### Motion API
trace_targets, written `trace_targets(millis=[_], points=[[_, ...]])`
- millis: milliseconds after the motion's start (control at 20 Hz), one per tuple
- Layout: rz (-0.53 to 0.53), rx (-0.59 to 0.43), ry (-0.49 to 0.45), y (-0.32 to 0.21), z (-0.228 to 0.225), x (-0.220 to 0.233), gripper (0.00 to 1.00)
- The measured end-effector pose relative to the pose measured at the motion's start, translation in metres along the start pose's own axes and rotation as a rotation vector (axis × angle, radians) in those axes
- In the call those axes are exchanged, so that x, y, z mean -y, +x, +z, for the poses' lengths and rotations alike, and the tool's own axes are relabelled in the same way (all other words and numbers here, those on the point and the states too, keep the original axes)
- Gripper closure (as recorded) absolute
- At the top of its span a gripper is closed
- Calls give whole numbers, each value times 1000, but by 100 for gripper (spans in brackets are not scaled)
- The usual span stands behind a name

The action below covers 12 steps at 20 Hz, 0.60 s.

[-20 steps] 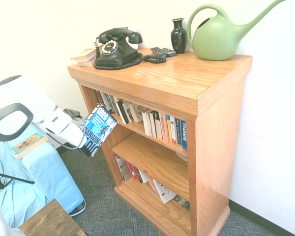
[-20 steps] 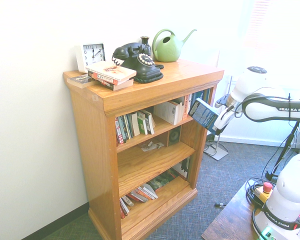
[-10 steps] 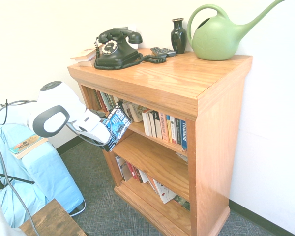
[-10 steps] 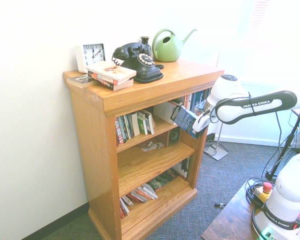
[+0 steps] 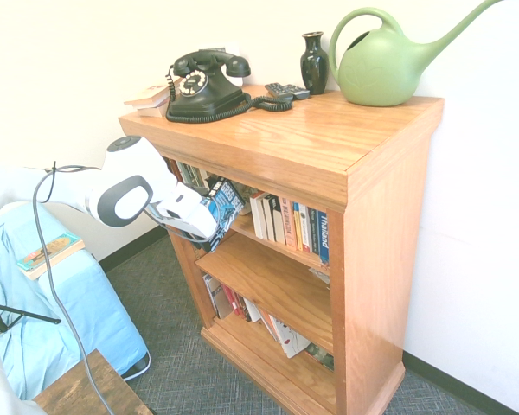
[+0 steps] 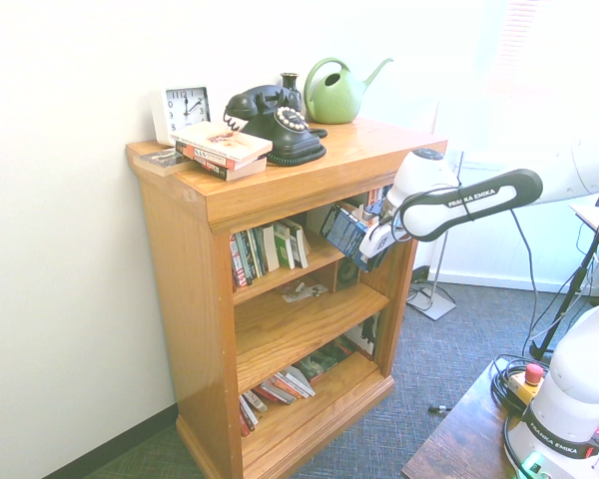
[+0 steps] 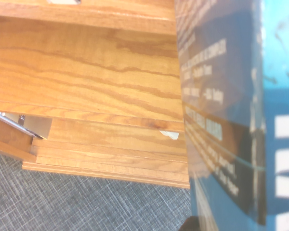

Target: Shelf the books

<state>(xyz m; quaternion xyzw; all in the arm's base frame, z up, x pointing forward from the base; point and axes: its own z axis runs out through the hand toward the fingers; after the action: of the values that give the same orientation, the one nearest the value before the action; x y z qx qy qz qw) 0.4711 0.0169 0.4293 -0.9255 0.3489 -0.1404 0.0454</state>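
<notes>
My gripper (image 5: 203, 226) (image 6: 371, 244) is shut on a thick blue-and-white paperback (image 5: 221, 209) (image 6: 345, 232). The book tilts at the front of the bookcase's top shelf (image 5: 246, 226), in front of the gap between the books. Its blue cover (image 7: 231, 110) fills one side of the wrist view, with the shelf boards (image 7: 86, 82) behind. A row of other books (image 5: 287, 223) (image 6: 270, 249) stands on that same shelf. More books lean on the bottom shelf (image 5: 251, 313). Two stacked books (image 6: 223, 148) lie on top of the bookcase.
On the bookcase top (image 5: 311, 130) stand a black telephone (image 5: 203, 82), a dark vase (image 5: 314, 62), a green watering can (image 5: 385, 60) and a clock (image 6: 183, 110). A blue-draped seat (image 5: 60, 311) with a book (image 5: 48, 253) stands nearby. A wooden table corner (image 5: 91, 393) sits low.
The arm has swung toward the bookcase, carrying the book from open air beside it to the top shelf's front edge. The grip has stayed shut.
</notes>
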Motion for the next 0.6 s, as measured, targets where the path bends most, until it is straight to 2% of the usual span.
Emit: trace_targets(millis=[600], points=[[3, -17, -1, 28, 21, 42, 100]])
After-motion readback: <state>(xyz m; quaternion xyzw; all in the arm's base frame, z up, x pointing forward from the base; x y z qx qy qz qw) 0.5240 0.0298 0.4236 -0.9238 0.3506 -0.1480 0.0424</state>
